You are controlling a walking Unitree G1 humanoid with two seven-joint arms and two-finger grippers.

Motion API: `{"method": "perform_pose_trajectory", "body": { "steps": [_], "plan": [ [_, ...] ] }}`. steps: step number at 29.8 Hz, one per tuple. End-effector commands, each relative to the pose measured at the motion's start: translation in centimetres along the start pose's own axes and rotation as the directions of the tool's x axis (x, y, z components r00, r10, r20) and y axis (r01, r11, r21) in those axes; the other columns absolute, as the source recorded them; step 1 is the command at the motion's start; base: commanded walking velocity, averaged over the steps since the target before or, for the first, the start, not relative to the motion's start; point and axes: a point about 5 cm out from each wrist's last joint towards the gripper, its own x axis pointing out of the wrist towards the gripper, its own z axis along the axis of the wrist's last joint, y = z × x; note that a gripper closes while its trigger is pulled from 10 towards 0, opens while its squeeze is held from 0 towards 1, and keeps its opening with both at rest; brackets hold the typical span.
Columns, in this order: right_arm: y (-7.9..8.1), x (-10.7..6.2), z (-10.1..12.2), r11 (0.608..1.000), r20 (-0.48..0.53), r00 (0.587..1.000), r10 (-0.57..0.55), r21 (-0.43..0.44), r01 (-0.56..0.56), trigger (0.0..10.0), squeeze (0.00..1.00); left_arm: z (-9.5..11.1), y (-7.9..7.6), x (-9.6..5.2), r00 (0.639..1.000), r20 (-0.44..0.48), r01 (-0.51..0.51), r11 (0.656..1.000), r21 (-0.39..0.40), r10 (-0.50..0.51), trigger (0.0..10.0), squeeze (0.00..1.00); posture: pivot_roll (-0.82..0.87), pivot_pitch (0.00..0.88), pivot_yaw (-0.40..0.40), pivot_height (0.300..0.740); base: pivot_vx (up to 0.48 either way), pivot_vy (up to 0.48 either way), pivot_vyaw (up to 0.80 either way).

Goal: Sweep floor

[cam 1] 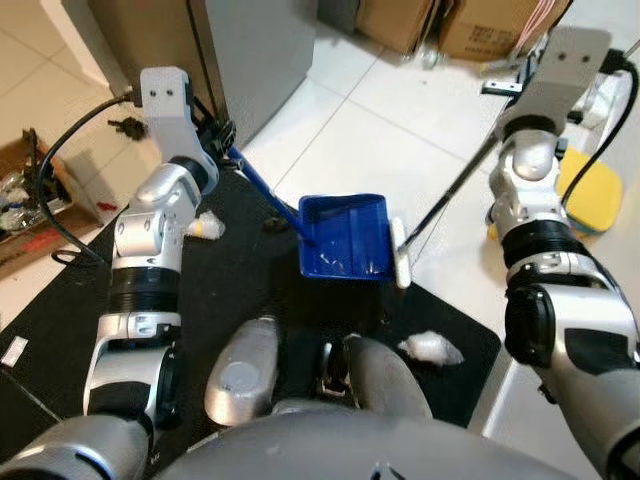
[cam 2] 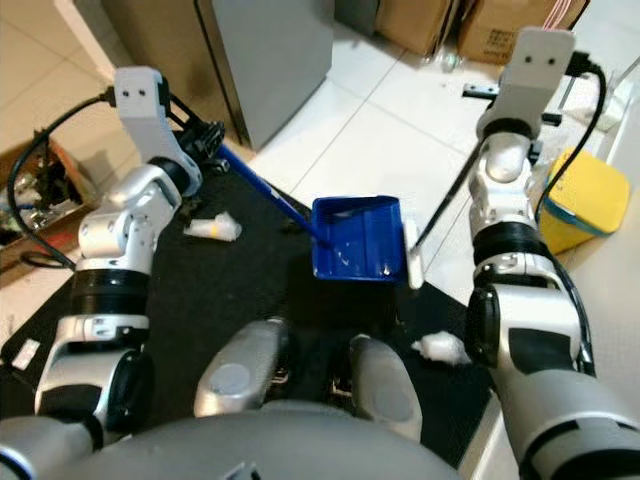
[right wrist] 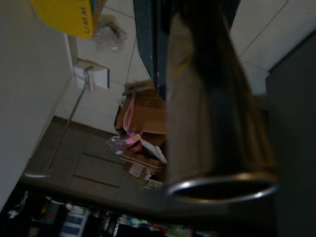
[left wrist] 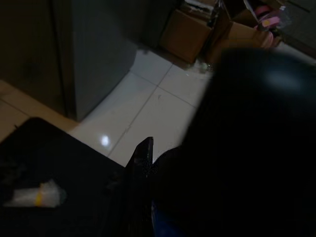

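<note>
A blue dustpan [cam 1: 345,237] rests on a black mat [cam 1: 230,300] just ahead of my feet. Its long blue handle [cam 1: 262,188] slants up to the left into my left gripper [cam 1: 220,138], which is shut on it. My right gripper [cam 1: 503,88] is raised at the upper right, shut on a thin dark broom stick [cam 1: 450,190]. The stick slants down to a small white broom head [cam 1: 400,257] at the dustpan's right edge. One white wad [cam 1: 432,347] lies on the mat's right corner. Another white wad [cam 1: 207,226] lies on the mat left of the handle.
A grey cabinet [cam 1: 250,50] stands behind the mat. Cardboard boxes [cam 1: 480,25] line the far wall. A yellow bin [cam 1: 590,192] sits on the white tiles at the right. A box with cables [cam 1: 25,200] lies at the left.
</note>
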Motion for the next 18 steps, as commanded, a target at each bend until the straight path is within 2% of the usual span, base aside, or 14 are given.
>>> {"method": "perform_pose_trajectory", "body": {
  "steps": [1, 8, 12, 18],
  "plan": [
    [-0.57, 0.18, 0.36, 1.000, 0.017, 1.000, -0.017, 0.011, 0.017, 10.0, 0.00, 0.70, -0.70, 0.24, 0.999, 0.032, 0.034, 0.999, -0.001, -0.034, 10.0, 0.00, 0.22, 0.000, -0.013, 0.740, 0.315, -0.360, -0.76],
    [-0.56, 0.18, 0.39, 1.000, 0.018, 1.000, -0.017, 0.017, 0.017, 10.0, 0.00, 0.66, -0.81, 0.29, 0.999, 0.026, 0.044, 0.999, -0.001, -0.044, 10.0, 0.00, 0.22, 0.000, -0.012, 0.740, 0.333, -0.342, -0.76],
    [-0.67, 0.20, 0.36, 1.000, 0.015, 1.000, -0.022, 0.021, 0.022, 10.0, 0.00, 0.40, -1.04, 0.35, 0.998, 0.005, 0.066, 0.998, -0.003, -0.066, 10.0, 0.00, 0.22, 0.000, -0.012, 0.740, 0.281, 0.000, -0.76],
    [-0.74, 0.26, 0.37, 0.999, 0.012, 1.000, -0.028, 0.018, 0.028, 10.0, 0.00, 0.29, -1.25, 0.44, 0.994, -0.020, 0.103, 0.994, 0.018, -0.103, 10.0, 0.00, 0.22, 0.000, -0.011, 0.740, 0.000, 0.000, -0.08]
  ]
}}
